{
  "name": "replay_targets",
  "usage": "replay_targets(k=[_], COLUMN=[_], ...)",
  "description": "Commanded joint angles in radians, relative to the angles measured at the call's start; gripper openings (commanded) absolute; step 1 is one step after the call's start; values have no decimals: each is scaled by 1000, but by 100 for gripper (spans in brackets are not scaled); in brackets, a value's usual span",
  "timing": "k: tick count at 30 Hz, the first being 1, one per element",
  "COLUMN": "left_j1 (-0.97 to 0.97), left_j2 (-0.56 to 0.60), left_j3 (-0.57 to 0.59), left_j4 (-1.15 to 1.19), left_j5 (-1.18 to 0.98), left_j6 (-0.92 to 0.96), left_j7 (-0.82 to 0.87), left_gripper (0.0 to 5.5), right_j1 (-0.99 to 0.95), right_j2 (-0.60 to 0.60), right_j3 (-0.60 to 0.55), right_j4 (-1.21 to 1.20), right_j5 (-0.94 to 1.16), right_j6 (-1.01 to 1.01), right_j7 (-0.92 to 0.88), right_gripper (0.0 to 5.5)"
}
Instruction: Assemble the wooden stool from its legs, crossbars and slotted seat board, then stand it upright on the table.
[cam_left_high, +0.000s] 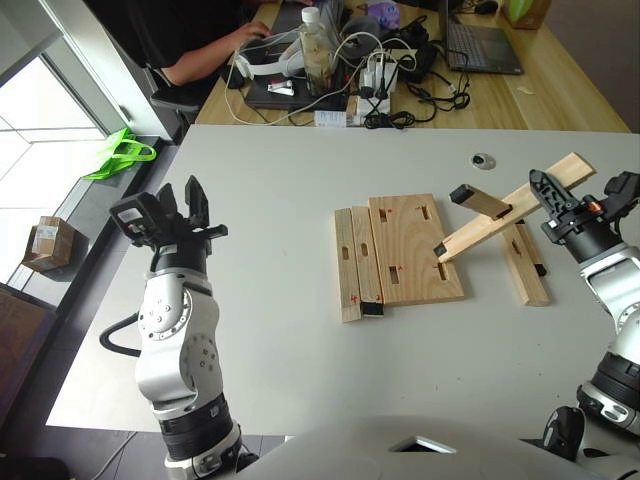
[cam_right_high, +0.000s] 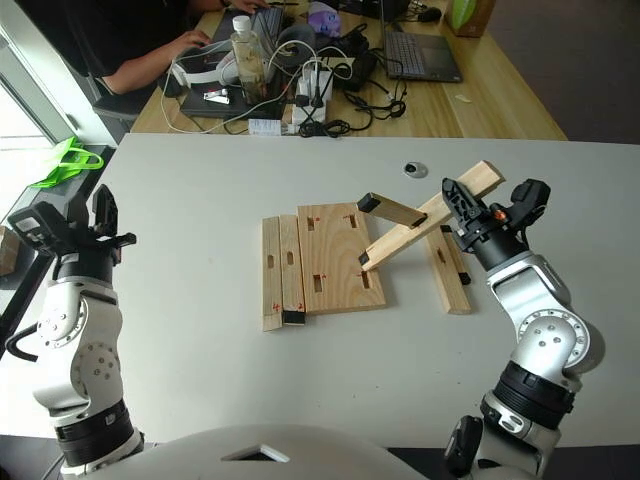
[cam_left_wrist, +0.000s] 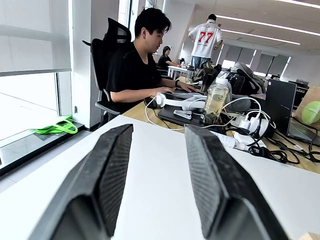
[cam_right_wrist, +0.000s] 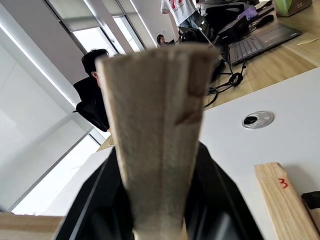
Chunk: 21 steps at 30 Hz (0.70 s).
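From my head, my left claw (cam_left_high: 181, 196) hangs over the left part of the bench (cam_left_high: 260, 180), well apart from the wood, its fingers partly open. My right claw (cam_left_high: 553, 200) is over the bench's right side, clamped on a long leg (cam_left_high: 490, 225). That leg slants down toward the middle, and a short crossbar (cam_left_high: 482, 201) juts from it. Its lower end sits over the right edge of the slotted seat board (cam_left_high: 415, 255); I cannot tell whether the two touch. The seat board lies flat near the bench's middle, with two slats (cam_left_high: 347, 270) flat just beside its left edge. A spare leg (cam_left_high: 527, 268) lies flat on the bench to the board's right, beneath the slanted one.

From my left wrist, the two black ribbed fingers (cam_left_wrist: 112, 175) stand partly open with nothing held and white bench between them. Beyond is a wooden desk (cam_left_wrist: 305, 165) with a bottle (cam_left_wrist: 215, 100) and cables.

From my right wrist, the leg rises straight out from between my black fingers (cam_right_wrist: 95, 205), which press it from both sides. Past it, a red-marked wooden end (cam_right_wrist: 285, 210) lies on the bench, with a round grommet (cam_right_wrist: 257, 119) set in the surface farther off.
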Motion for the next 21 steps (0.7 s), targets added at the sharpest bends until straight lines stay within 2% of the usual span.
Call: replay_targets(k=[1,4,12,21], left_j1=[10,4,81,79], left_j2=[-7,-15,-50,-63], left_j3=[17,15,-98,-97], left_j4=[-37,-36,-34,-31], left_j5=[17,36,178,195], left_j6=[-20,-41,-77,-78], left_j7=[32,58,101,112], left_gripper=[187,187,187,187], right_j1=[37,69,188,256], right_j2=[-30,-35,-69,-121], right_j3=[-23,-1,117,202], right_j4=[-42,-73,-164,-140], right_j5=[47,70,-18,-168], right_j6=[25,32,-57,-221], right_j7=[-30,-32,32,87], right_gripper=[107,107,107,107])
